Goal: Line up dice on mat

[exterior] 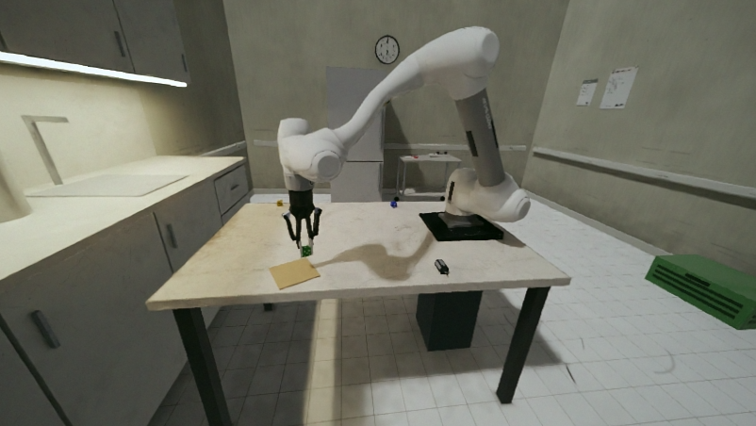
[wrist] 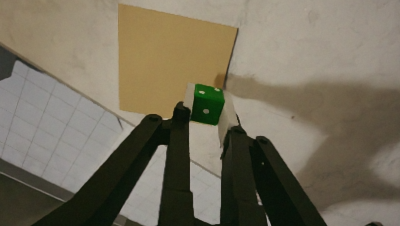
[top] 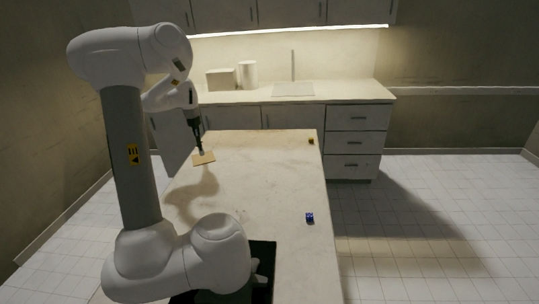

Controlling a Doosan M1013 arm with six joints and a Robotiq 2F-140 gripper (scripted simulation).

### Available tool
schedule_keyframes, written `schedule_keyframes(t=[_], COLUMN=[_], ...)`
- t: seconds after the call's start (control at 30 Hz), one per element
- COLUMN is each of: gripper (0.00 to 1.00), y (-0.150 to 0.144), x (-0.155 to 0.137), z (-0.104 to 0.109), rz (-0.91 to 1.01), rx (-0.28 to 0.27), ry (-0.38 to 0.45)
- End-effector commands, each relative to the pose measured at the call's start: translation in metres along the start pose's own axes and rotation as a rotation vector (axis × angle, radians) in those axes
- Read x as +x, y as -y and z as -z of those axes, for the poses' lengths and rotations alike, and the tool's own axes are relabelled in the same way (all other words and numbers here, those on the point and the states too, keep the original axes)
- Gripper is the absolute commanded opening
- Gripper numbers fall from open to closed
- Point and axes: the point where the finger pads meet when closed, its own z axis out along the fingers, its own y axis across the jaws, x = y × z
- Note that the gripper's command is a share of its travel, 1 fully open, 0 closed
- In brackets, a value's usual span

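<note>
"In the exterior view, what's sitting farthest left?"
"The yellow die [top: 310,140] [exterior: 279,203], resting at the table's [top: 260,169] [exterior: 354,286] far edge. Then the tan mat [top: 203,160] [exterior: 294,273] [wrist: 165,55] is lying flat."
"And the gripper [top: 201,152] [exterior: 306,248] [wrist: 206,98]?"
"Its 2 fingertips are pinching the green die [exterior: 306,251] [wrist: 207,107], hovering near the mat's edge."
"Farther right?"
"The blue die [top: 309,217] [exterior: 393,204] is resting on the table, well apart from the mat."

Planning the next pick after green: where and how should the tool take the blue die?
Grip two opposite upright side faces of the blue die, coming straight down from above. It looks like a small cube sitting flat on the table, apart from the other dice, so the sides seem free.
</note>
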Motion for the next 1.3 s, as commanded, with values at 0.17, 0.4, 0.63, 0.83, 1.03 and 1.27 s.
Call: schedule_keyframes(t=[0.17, 0.4, 0.63, 0.83, 1.03, 1.27], gripper=[0.24, 0.24, 0.24, 0.24, 0.24, 0.24], y=[0.001, 0.001, 0.001, 0.001, 0.001, 0.001], x=[0.0, 0.0, 0.0, 0.0, 0.0, 0.0], z=[-0.034, -0.046, -0.049, -0.049, -0.049, -0.049], rz=[0.0, 0.0, 0.0, 0.0, 0.0, 0.0], rx=[0.002, 0.002, 0.002, 0.002, 0.002, 0.002], ry=[0.0, 0.0, 0.0, 0.0, 0.0, 0.0])
